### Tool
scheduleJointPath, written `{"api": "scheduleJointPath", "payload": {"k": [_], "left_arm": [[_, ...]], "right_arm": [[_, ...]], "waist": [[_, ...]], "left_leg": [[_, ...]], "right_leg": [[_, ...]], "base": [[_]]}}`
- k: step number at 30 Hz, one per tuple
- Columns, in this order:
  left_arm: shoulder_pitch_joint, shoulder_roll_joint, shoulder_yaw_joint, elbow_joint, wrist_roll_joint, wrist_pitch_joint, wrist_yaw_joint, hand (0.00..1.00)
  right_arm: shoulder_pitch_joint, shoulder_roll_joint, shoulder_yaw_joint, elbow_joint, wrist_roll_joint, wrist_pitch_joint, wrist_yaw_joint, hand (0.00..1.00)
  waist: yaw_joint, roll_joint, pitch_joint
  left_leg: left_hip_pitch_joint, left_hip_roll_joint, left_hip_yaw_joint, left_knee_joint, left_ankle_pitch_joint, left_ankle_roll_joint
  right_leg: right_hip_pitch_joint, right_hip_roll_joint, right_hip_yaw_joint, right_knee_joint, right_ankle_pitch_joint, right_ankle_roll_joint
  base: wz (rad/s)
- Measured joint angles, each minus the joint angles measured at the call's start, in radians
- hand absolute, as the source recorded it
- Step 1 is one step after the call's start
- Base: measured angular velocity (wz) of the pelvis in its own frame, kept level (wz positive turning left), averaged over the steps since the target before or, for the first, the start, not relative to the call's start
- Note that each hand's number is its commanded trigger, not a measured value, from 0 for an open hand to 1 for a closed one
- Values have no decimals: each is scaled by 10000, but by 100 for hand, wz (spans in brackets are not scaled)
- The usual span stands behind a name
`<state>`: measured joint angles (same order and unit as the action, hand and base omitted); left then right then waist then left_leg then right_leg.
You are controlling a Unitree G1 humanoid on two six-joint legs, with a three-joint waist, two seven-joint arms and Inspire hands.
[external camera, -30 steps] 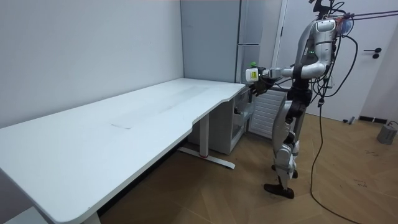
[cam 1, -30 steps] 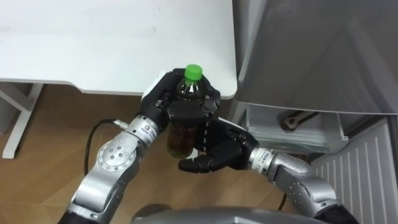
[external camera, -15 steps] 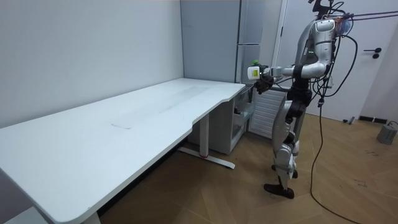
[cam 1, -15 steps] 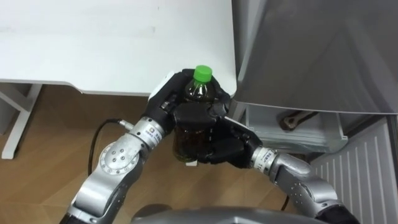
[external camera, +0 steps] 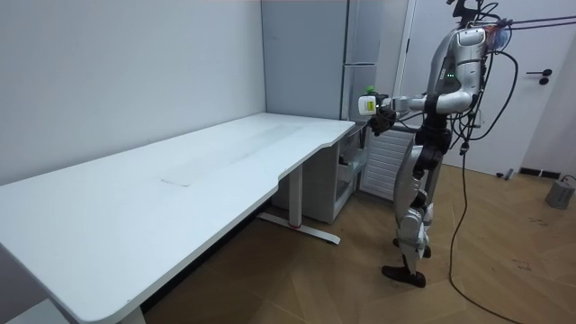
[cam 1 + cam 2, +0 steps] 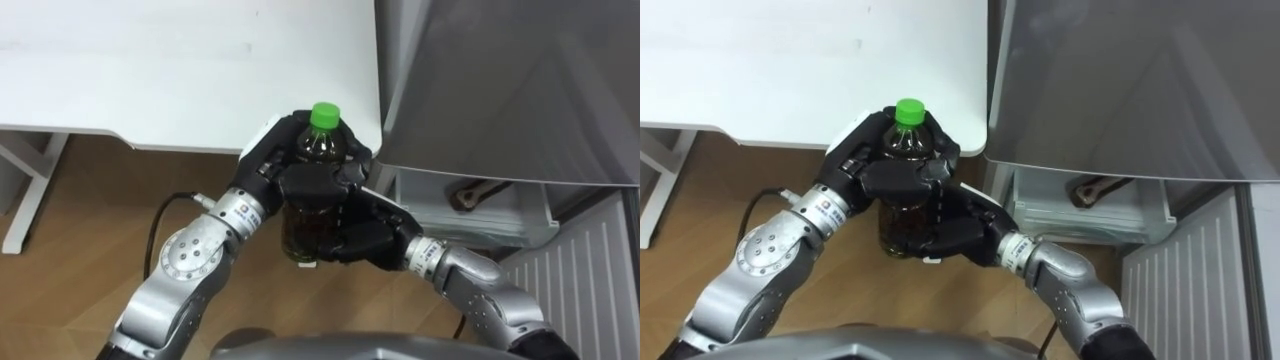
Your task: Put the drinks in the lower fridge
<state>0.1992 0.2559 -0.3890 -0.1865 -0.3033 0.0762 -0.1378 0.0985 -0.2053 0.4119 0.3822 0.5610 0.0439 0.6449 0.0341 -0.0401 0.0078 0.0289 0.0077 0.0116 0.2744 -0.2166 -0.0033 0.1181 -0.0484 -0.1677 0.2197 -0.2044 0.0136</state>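
The left hand (image 6: 268,170) and right hand (image 6: 366,232) both curl round the green-capped bottle (image 6: 320,141); its label seems covered, so no print is readable.

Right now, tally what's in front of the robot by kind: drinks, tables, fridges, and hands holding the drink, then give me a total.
Green-capped bottles of dark tea: 1
White tables: 1
Grey fridges: 1
Robot hands curled round the bottle: 2, left hand and right hand
Total: 5
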Motion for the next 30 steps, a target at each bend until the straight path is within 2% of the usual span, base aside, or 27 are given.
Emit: {"api": "scheduleJointPath", "payload": {"k": [7, 11, 15, 22, 30], "left_arm": [[-1, 10, 35, 0, 8, -1, 0, 0], [-4, -7, 31, -2, 9, -5, 0, 0], [-8, -45, 35, -1, 13, -5, 0, 0], [-15, -92, 55, -233, 8, -130, -2, 0], [-77, -142, 188, -295, 9, -186, -1, 0]], "right_arm": [[17, 1, 106, 0, 60, 8, 92, 100], [16, 1, 363, -1, 256, 14, 133, 100], [15, 21, 832, -2, 260, 15, 622, 100], [20, -79, 1150, -1, 255, 407, 806, 100], [20, -237, 1158, -1, 254, 559, 914, 100]], "waist": [[-2, 1, 4], [-6, -1, 6], [-12, 3, 12], [-9, 31, 46], [-2, 41, 50]], "left_leg": [[-9, 0, 0, -5, 0, 0], [-10, 0, 0, -5, -1, -1], [-12, 0, 0, -6, -1, -1], [-42, -1, -1, 1, -1, 0], [-86, 0, 5, 2, -1, 0]], "right_leg": [[-4, 0, 0, -1, 0, 0], [-5, 1, -1, -1, 0, 0], [-5, 0, 0, -2, 0, 0], [-10, -1, 1, -2, -1, 1], [-55, -3, 7, -1, -1, 1]], "base": [[0], [0], [0], [0], [0]]}}
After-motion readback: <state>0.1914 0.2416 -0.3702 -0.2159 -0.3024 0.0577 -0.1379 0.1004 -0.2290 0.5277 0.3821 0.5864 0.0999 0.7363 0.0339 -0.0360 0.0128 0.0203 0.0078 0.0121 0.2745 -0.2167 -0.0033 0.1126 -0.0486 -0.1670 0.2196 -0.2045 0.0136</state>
